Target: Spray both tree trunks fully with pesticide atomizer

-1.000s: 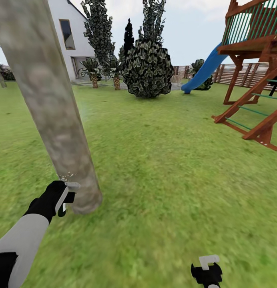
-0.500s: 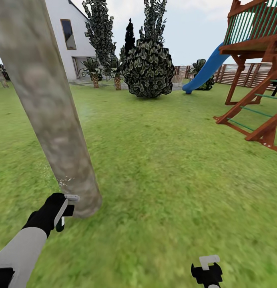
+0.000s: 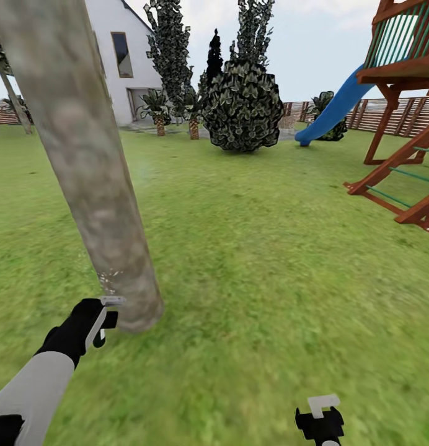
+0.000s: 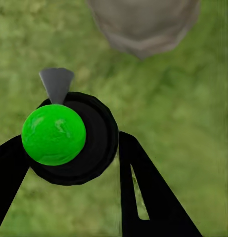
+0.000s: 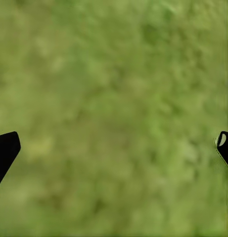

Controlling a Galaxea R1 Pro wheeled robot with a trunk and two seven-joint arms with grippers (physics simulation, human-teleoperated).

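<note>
Two fingers of the left gripper (image 3: pixel 101 319) clamp what seems the pesticide atomizer (image 4: pixel 69 138), beside the tree trunk (image 3: pixel 97 186); right gripper (image 3: pixel 320 421) fingers apart.

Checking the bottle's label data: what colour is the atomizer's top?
Bright green, on the atomizer between the left gripper's fingers; clearest in the left wrist view.
</note>
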